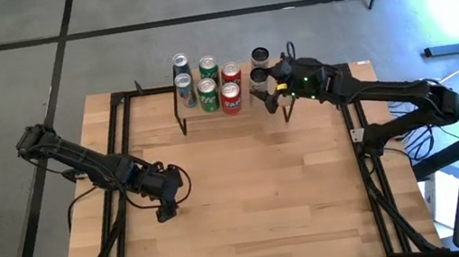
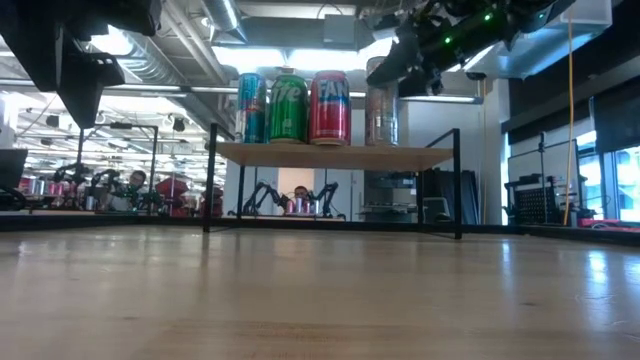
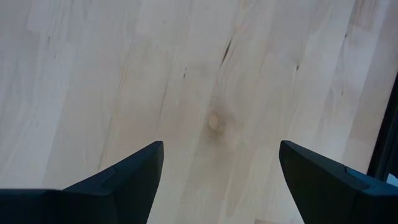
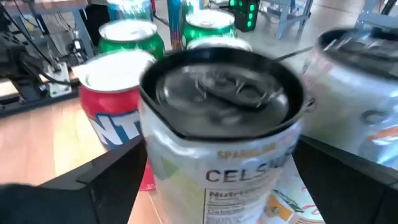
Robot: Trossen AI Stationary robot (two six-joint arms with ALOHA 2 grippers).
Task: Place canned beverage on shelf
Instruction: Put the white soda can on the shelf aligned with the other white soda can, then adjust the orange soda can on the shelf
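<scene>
Overhead looks down; low looks level; both share shelf (image 1: 228, 115).

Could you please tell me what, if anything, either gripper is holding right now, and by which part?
The right gripper holds a Celsius can by its side walls, upright, at the shelf. The left gripper is open over bare table, holding nothing.

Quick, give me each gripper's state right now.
Left gripper: open, empty, over the bare table.
Right gripper: shut on the Celsius can at the shelf.
</scene>
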